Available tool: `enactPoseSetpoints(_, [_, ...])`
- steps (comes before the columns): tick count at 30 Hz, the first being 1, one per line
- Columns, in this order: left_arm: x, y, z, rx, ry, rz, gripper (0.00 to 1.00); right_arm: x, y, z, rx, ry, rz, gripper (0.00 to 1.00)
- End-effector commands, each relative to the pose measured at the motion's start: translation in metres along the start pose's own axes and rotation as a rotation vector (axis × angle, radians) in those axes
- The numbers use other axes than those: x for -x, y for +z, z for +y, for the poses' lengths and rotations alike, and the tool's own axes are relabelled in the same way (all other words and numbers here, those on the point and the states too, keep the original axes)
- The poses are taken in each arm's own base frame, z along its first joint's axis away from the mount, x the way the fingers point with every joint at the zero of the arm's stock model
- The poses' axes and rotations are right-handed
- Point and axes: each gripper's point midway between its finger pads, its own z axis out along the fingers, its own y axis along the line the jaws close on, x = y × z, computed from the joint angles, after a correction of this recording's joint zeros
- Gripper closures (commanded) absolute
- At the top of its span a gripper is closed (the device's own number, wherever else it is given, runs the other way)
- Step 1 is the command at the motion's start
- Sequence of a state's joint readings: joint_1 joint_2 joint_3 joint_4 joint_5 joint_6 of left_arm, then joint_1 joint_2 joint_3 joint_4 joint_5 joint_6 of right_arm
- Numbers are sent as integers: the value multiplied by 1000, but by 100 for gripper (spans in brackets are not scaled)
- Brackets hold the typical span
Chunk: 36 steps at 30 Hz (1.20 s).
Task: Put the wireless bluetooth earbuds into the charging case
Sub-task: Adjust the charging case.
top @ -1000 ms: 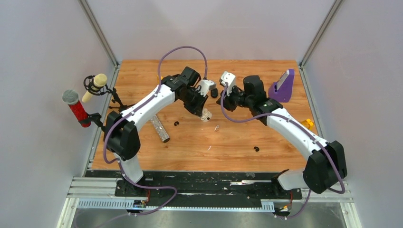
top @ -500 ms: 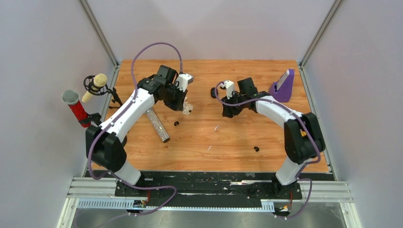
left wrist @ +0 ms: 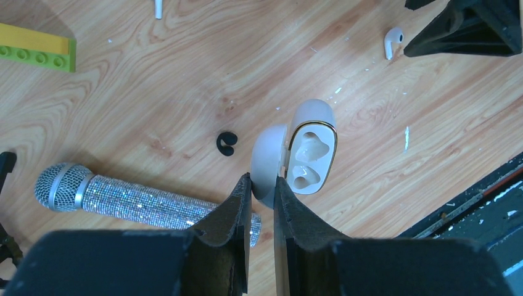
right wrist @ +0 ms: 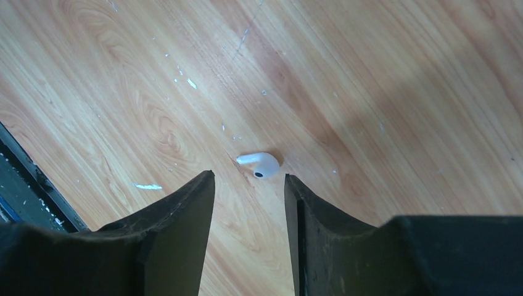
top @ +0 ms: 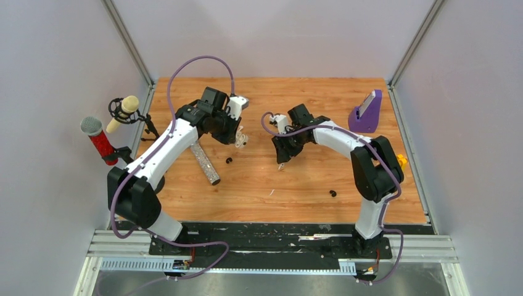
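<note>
charging case [left wrist: 311,154] is showing white with a gold rim | stemmed earbud [right wrist: 262,163] is showing white with a dark tip | round earbud [left wrist: 226,143] is showing black | microphone [left wrist: 123,200] is sparkling in silver glitter | brick [left wrist: 37,46] is showing green and yellow | table [left wrist: 154,92] is showing orange-brown wood grain, flecked white

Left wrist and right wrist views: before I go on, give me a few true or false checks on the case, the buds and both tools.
1. The left tool is clamped on the white charging case, which is open. True.
2. Both sockets of the case already hold buds. False: both sockets are empty.
3. The right tool is shut on the white earbud. False: it is open, and the bud lies on the table just beyond the fingertips.
4. A black earbud lies on the wood, apart from the silver microphone. True.
</note>
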State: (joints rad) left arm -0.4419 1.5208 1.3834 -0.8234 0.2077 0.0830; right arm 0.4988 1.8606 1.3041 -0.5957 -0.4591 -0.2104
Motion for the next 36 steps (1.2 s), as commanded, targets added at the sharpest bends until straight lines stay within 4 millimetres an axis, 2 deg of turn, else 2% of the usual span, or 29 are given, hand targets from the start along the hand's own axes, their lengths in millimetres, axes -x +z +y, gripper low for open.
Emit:
enactPoseSetpoints(1, [18,-13,-3,3,14,-86,88,-2,10,3,-19,0,43,53])
enactPoseSetpoints(10, [18,-16,-4,0,15,-98,88,-10,26,-2,-116,-64,106,56])
enactPoseSetpoints(21, [19,-18,-7,-12,15,-109,87,-11,30,-17,-207,-110,113,72])
enactPoseSetpoints(32, [17,-13,-12,-48,9,-96,87,7,17,-26,-271,-240,36,88])
enactPoseSetpoints(36, [16,-11,-13,-57,8,-88,87,11,11,-25,-269,-292,7,90])
